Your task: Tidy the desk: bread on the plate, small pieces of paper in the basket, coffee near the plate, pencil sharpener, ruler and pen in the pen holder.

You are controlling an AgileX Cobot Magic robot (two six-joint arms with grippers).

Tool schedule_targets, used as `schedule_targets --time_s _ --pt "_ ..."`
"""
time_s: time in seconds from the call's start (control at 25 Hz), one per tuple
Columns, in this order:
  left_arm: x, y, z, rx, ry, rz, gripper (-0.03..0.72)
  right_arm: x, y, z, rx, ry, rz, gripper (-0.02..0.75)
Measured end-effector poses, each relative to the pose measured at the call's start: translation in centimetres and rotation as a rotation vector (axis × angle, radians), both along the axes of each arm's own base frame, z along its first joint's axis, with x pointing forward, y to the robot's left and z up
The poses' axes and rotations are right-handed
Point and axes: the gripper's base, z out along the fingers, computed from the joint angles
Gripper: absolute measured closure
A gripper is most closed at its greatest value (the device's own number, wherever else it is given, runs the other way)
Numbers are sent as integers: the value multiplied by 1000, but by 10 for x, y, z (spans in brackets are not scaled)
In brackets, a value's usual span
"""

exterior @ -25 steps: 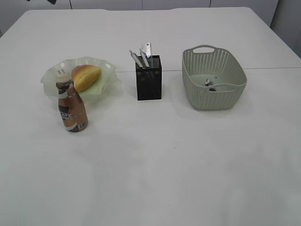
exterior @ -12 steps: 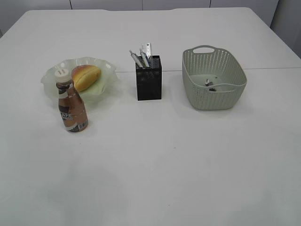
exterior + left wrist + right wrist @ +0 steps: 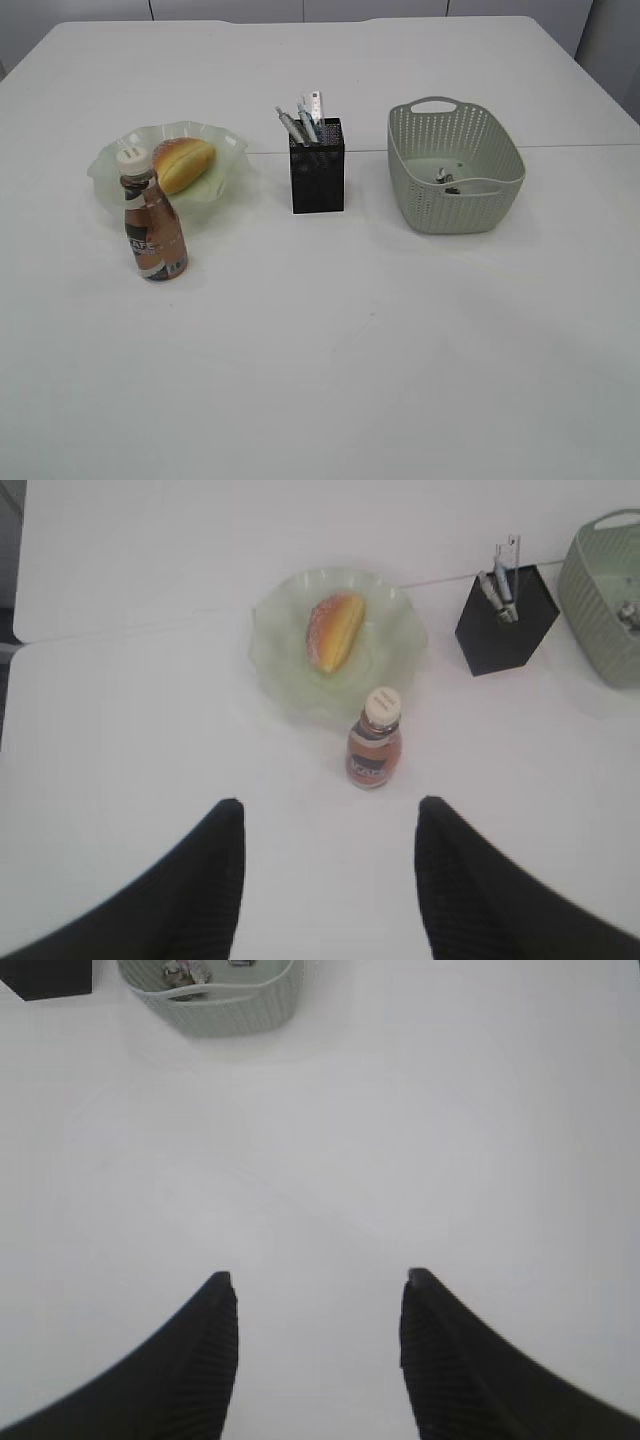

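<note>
Exterior view shows the desk [image 3: 330, 360] largely sorted: the bread [image 3: 183, 162] lies on the plate [image 3: 105, 165], the coffee [image 3: 153, 224] stands upright just in front of the plate's near rim, pens and the ruler [image 3: 316, 105] stand in the pen holder [image 3: 317, 178], and small pieces of paper [image 3: 445, 177] lie inside the basket [image 3: 420, 205]. The pencil sharpener cannot be made out; it may be hidden in the holder. Left gripper [image 3: 328, 880] hangs above bare desk short of the bottle, jaws spread and empty; right gripper [image 3: 318, 1355] likewise, apart and empty, well short of the basket. Risk, as judged: the bottle is tall and narrow, so a low sweep of the left arm could tip it onto the plate's rim; the ruler juts above the holder and could be snagged. Bottle label carries white lettering, too blurred to read; no other writing is legible
</note>
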Motion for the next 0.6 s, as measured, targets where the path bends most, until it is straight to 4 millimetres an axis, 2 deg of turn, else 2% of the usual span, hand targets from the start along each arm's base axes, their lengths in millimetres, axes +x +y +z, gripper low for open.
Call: schedule_targets --time_s 0.12,0.24,0.44,0.6 --pt "-36 11 11 -29 -74 -3 292 -30 2 0 -22 -77 1 323" --pt "-70 20 13 -70 -119 -20 292 -56 1 -7 -66 -149 -12 323" --pt "-126 34 -1 -125 -180 -47 292 -89 2 -35 -90 -184 -19 323" --pt "-165 46 -29 -138 -209 -60 292 -114 4 -50 -87 -223 -17 334"
